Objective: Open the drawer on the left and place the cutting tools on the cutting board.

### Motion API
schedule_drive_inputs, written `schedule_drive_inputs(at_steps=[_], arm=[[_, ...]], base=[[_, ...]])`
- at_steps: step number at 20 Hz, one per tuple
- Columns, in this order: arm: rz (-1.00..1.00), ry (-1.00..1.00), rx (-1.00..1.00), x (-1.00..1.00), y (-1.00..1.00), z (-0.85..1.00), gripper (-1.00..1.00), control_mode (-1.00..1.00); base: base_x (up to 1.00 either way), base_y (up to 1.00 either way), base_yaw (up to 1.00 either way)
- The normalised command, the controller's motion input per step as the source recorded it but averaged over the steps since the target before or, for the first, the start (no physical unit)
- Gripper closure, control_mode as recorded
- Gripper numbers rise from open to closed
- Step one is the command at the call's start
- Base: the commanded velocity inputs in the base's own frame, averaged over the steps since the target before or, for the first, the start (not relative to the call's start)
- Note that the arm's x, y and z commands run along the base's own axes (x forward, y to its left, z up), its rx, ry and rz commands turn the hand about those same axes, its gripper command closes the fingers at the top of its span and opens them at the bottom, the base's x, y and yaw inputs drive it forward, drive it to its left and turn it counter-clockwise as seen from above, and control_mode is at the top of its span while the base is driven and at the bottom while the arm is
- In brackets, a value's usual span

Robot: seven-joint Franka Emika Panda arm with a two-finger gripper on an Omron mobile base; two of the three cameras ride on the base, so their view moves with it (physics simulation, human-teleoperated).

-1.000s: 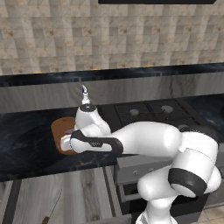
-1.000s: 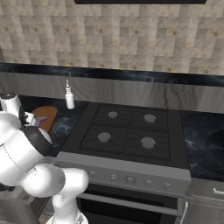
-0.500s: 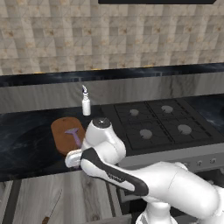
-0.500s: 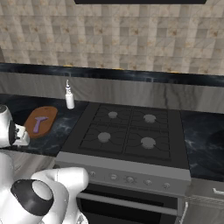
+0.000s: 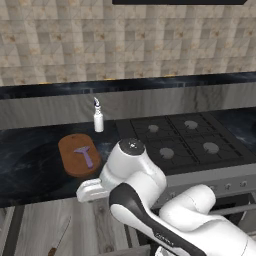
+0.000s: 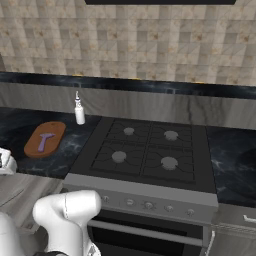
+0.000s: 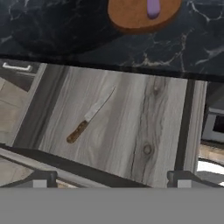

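Observation:
The drawer [image 7: 144, 118] stands pulled out, its pale wood-grain floor showing below the black counter edge; it also appears at the lower left in the left base view [image 5: 35, 225]. The brown-handled knife [image 7: 89, 116] lies slanted on the drawer floor, left of centre, and shows faintly in the left base view [image 5: 60, 237]. The oval cutting board [image 5: 79, 155] [image 6: 45, 139] [image 7: 142, 13] rests on the counter with the lilac Y-shaped tool [image 5: 83, 154] [image 6: 45, 141] [image 7: 153, 6] on it. My gripper [image 7: 111, 180] hovers above the drawer, open and holding nothing.
A white bottle [image 5: 98, 120] [image 6: 79, 114] stands behind the board near the wall. The hob [image 5: 185, 140] [image 6: 145, 150] lies to the right of the board. Dark drawer rails [image 7: 41, 105] frame the wood floor on both sides.
The arm has swung off the cutting board and down over the open drawer, leaving the lilac tool lying on the board. The jaws have stayed wide.

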Motion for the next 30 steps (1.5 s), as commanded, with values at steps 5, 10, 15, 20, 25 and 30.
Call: schedule_drive_inputs(at_steps=[5, 10, 15, 20, 25, 30], arm=[[-0.09, 0.27, -0.05, -0.3, 0.06, 0.0, -1.0, -1.0], [-0.04, 0.18, -0.03, 0.0, 0.07, 0.0, -1.0, -1.0], [0.0, 0.03, -0.01, 0.01, 0.28, -0.06, -1.0, -1.0], [0.0, 0.07, -0.03, 0.12, 0.27, -0.1, -1.0, -1.0], [0.0, 0.02, 0.0, 0.03, 0.11, 0.0, -1.0, -1.0], [-0.02, 0.04, -0.01, 0.14, 0.09, -0.02, -1.0, -1.0]], base=[[0.0, 0.0, 0.0], [0.0, 0.0, 0.0], [0.0, 0.0, 0.0], [0.0, 0.0, 0.0], [0.0, 0.0, 0.0], [0.0, 0.0, 0.0]])
